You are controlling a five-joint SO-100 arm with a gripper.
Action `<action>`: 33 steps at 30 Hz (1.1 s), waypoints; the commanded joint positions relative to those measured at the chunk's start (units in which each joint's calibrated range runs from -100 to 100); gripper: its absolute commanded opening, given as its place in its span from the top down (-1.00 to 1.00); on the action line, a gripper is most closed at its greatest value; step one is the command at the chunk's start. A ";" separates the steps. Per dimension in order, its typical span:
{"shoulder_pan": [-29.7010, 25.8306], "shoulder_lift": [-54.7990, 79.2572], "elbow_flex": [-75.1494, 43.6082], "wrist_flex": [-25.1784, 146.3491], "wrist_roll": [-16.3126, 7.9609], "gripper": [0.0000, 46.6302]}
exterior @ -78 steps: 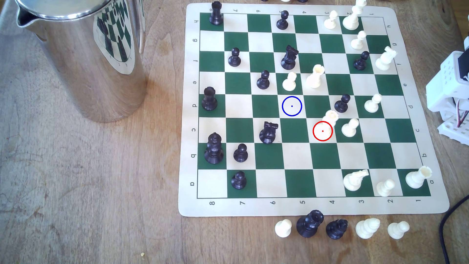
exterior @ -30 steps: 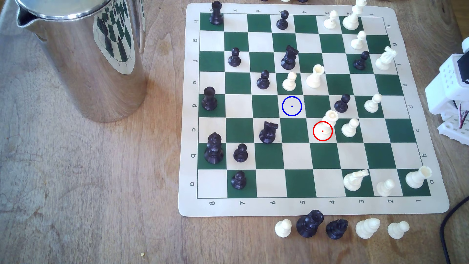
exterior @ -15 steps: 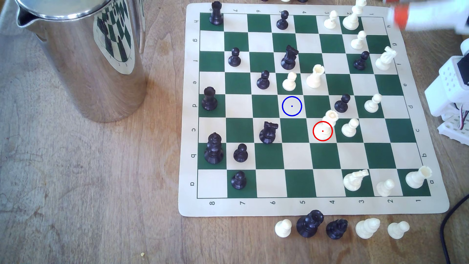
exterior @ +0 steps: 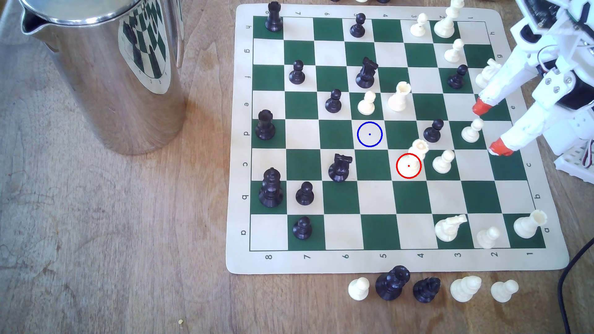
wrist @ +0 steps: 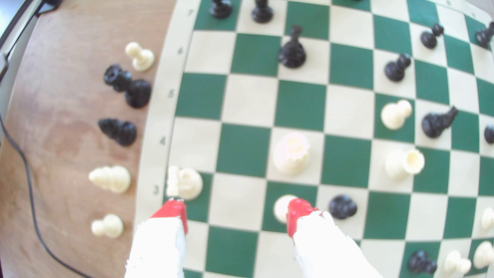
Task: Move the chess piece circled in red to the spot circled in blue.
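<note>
The cream-white queen stands upright on the red-ringed cream square of the board, its scalloped crown leaning up-right in the exterior view. The blue-ringed cream spot is bare, one square diagonally up-left of the queen. My gripper hangs open over the board's right edge in the exterior view, well right of the queen, its red-tipped fingers spread wide. In the wrist view the queen lies ahead of the open gripper, nothing between the fingers.
A white pawn and a black pawn stand close to the queen. Another white pawn sits just left of my fingertips. A white rook and pawn stand above the spot. A steel jug stands left; captured pieces line the front.
My arm has swung in from the exterior view's upper right and dropped over the board's right edge, its fingers spread open. No piece has moved.
</note>
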 commanded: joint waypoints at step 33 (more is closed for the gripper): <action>4.71 18.91 11.15 -23.26 -0.20 0.20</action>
